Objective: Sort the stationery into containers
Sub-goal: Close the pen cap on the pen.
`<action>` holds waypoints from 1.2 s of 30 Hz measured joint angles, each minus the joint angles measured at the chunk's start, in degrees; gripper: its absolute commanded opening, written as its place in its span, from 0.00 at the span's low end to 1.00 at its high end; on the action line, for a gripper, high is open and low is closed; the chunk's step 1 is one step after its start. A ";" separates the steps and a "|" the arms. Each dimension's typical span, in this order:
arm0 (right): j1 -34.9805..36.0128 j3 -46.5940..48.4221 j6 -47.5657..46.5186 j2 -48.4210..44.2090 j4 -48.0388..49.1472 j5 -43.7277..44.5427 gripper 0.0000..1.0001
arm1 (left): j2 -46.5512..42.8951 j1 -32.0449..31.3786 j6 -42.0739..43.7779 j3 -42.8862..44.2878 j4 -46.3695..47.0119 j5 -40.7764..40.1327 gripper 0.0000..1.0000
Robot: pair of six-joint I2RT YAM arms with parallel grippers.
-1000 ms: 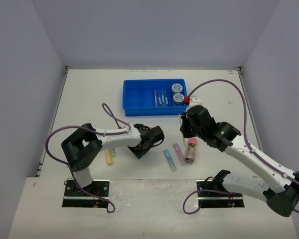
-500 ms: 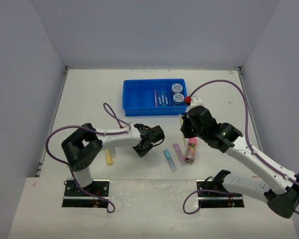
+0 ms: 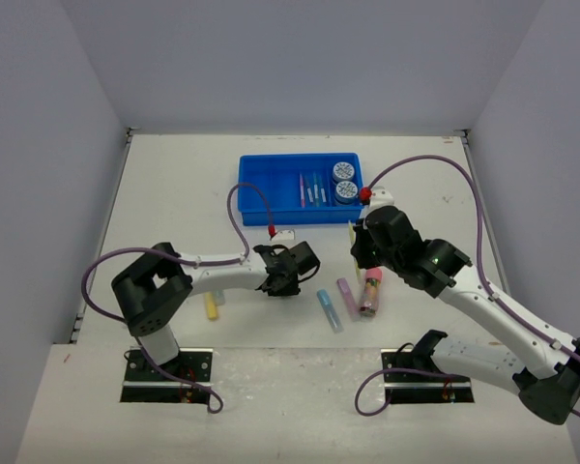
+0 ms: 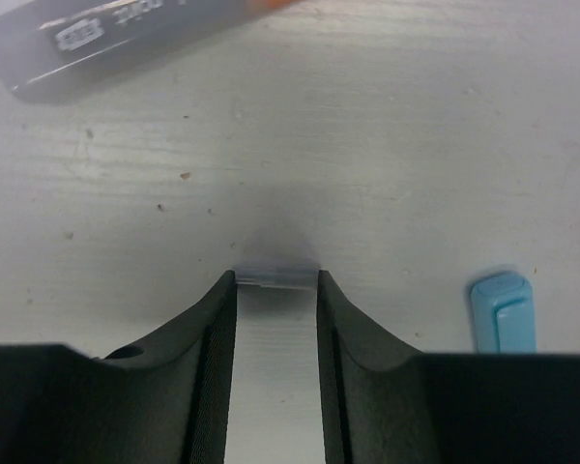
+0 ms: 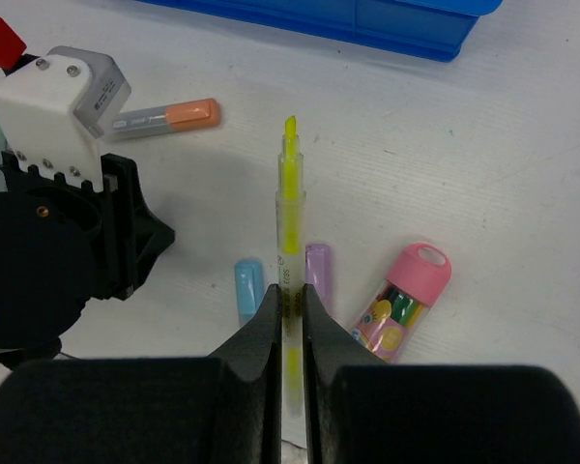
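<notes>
Your right gripper (image 5: 290, 295) is clamped tight on a thin, clear-barrelled yellow highlighter pen (image 5: 289, 193). The pen sticks out ahead of the fingers, above the white bench (image 5: 483, 174), with its tip towards the shallow bright blue plastic tray (image 5: 367, 14). On the bench under that pen you have a small pastel blue marker (image 5: 248, 288) and a small pastel purple marker (image 5: 319, 266) lying side by side. A pink patterned tube (image 5: 403, 300) lies just to their right. A grey-barrelled marker with an orange cap (image 5: 164, 116) lies nearer the tray, close beside the left arm's wrist. Your left gripper (image 4: 276, 278) is partway closed, its fingers pressed against both sides of a pale whitish bar-shaped item (image 4: 275, 348); you cannot tell what that item is. Seen from above, this gripper sits low over the bench, between a small yellow marker (image 3: 211, 306) and the blue one. Inside the tray, two round blue-grey patterned discs (image 3: 345, 166) fill the right end, and several thin pens (image 3: 309, 188) lie just left of them.
</notes>
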 measured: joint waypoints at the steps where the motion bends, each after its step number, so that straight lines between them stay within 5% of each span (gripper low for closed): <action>1: 0.00 0.00 -0.01 0.02 0.00 0.00 0.00 | -0.79 -0.01 3.30 -1.15 1.77 0.58 0.46; 7: 0.00 0.00 -0.04 0.44 -0.04 0.04 0.00 | -3.40 -0.11 15.84 -4.82 8.12 3.65 0.62; 15: 0.00 0.00 -0.16 0.74 -0.09 0.09 0.00 | -2.93 -0.31 18.33 -4.07 7.70 2.97 0.82; 19: 0.00 0.00 -0.20 0.82 -0.09 0.17 0.00 | -3.55 -0.38 12.64 -3.66 4.32 0.66 0.79; 28: -0.07 0.00 -0.22 0.81 0.00 0.39 0.00 | -2.03 -1.88 -15.11 2.09 -7.81 -3.90 0.67; 36: -0.07 0.00 -0.22 0.76 0.00 0.38 0.00 | 5.56 -2.47 -25.26 8.08 -12.00 -3.68 0.52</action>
